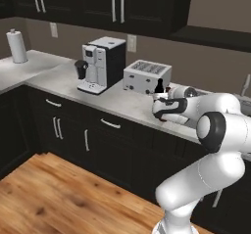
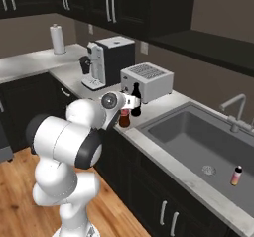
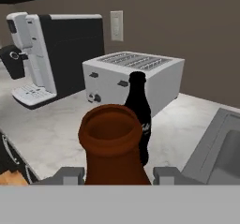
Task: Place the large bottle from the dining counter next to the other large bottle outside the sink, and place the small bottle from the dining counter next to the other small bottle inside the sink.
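The gripper, its jaws partly closed around the large cola bottle, holds it low over the worktop, just near-side of the near-black bottle left of the sink, apparently to stand the pair together.

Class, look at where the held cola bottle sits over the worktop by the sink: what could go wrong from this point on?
1. The tool grips the large cola bottle right beside the near-black bottle; lowering or shifting it could knock that one over, perhaps against the toaster.
2. Both bottles stand near the sink edge, so a toppled bottle might roll into the basin.
3. Opening the tool before the base rests flat on the worktop could tip the tall bottle.
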